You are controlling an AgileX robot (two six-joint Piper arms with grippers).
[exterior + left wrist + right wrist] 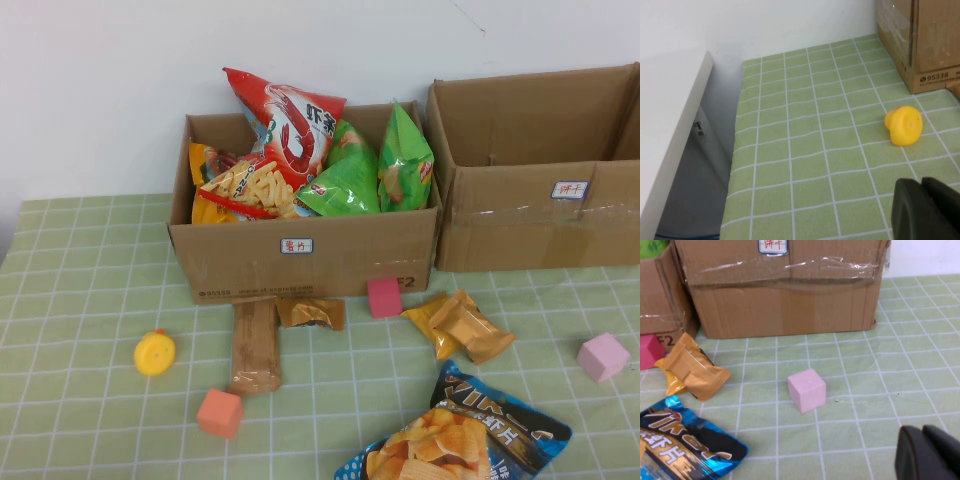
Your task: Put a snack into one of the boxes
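My left gripper (925, 210) hung near the yellow duck (903, 125), my right gripper (930, 455) near the pink cube (807, 390); both cropped, jaw state unreadable. Blue chip bag (455, 435), half cut off, lay before the boxes (300, 255).

Blue chip bag (455, 432) cut off by frame edge, right box (540, 170) cropped, box labels' (296, 245) writing unreadable
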